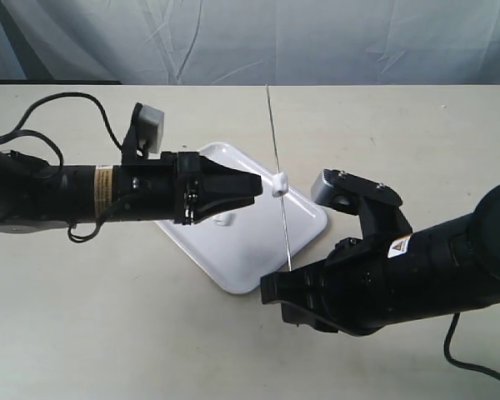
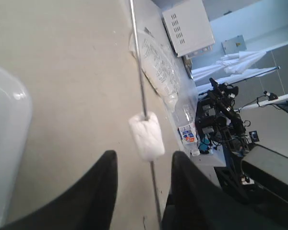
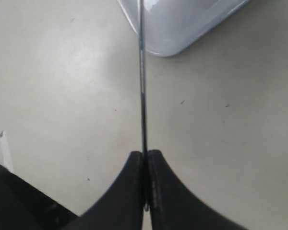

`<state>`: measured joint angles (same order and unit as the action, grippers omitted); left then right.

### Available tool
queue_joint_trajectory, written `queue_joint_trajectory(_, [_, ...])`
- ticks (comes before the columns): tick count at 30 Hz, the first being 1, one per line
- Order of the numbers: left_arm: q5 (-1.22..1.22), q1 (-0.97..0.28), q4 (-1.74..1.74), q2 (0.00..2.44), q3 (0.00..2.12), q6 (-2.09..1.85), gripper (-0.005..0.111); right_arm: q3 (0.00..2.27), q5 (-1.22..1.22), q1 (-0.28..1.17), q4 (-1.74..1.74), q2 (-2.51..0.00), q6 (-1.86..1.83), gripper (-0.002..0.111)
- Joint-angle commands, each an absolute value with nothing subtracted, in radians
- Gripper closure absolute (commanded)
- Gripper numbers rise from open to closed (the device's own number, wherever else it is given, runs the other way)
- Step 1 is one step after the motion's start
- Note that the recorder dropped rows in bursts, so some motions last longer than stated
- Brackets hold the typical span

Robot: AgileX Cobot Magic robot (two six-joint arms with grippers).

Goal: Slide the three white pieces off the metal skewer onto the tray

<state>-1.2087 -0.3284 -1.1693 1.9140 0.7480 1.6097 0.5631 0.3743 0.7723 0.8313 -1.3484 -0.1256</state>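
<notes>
The metal skewer [image 1: 279,179] slants up over the tray [image 1: 233,271], and my right gripper [image 1: 290,273] is shut on its near end; its fingers [image 3: 134,191] press together around the rod [image 3: 142,86]. One white piece [image 1: 279,182] sits on the skewer about halfway along. My left gripper [image 1: 261,188] is open just to the left of it; in the left wrist view the piece [image 2: 146,135] hangs just past the tips of the two spread fingers [image 2: 101,191]. A small white lump [image 1: 225,219] lies on the tray under the left gripper. I see no other piece.
The tray's corner [image 3: 182,28] lies just past the right gripper. A black cable [image 1: 67,104] loops behind the left arm. A plastic bag [image 2: 158,62] and a white box [image 2: 187,26] lie off to the right of the skewer, with equipment off the table.
</notes>
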Motion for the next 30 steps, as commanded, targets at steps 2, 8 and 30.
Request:
queue_joint_trajectory(2, [-1.221,-0.380,-1.121,1.902,0.746,1.614,0.070,0.564,0.398,0.771,0.844,-1.341,-0.157,0.109])
queue_joint_trajectory(8, [-1.221,-0.380,-1.121,1.902,0.746,1.614,0.070,0.564,0.428,0.771,0.895,-1.341,-0.234,0.109])
queue_joint_trajectory(30, [-1.221,-0.380,-1.136,1.902,0.746,1.619,0.092,0.564,0.458,0.771,0.969,-1.341,-0.325,0.109])
